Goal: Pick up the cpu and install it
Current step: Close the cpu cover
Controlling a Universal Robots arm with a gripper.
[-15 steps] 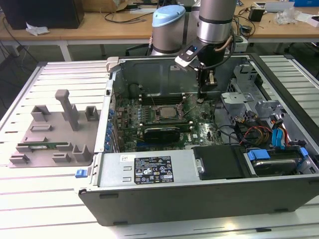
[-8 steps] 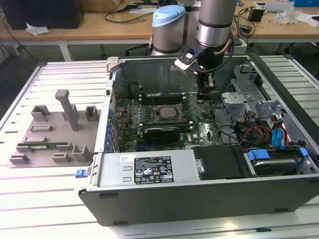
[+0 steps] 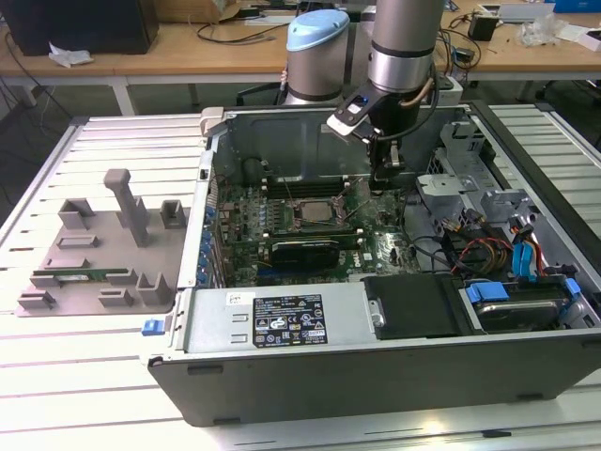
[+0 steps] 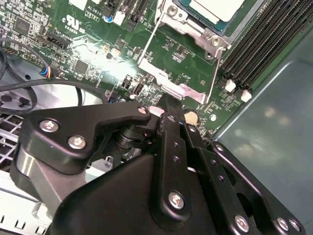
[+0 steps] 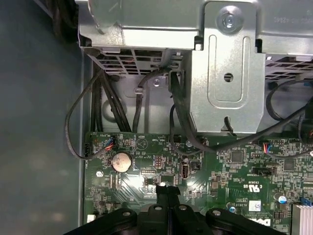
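We are seeing the cpu (image 4: 215,7) lying flat, plate up. The gripper (image 3: 380,185), fingers together, is hovering at the socket's (image 3: 310,212) two o'clock.

Lab or workshop: open computer case (image 3: 394,366) on slatted metal table (image 3: 113,395), cluttered workbenches (image 3: 188,47) behind

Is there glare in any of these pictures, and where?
In the second wrist view, a white glare washes out the motherboard just beyond the gripper; in the first wrist view the board gleams faintly near the coin battery; in the exterior view the slatted table glares white at the left and front.
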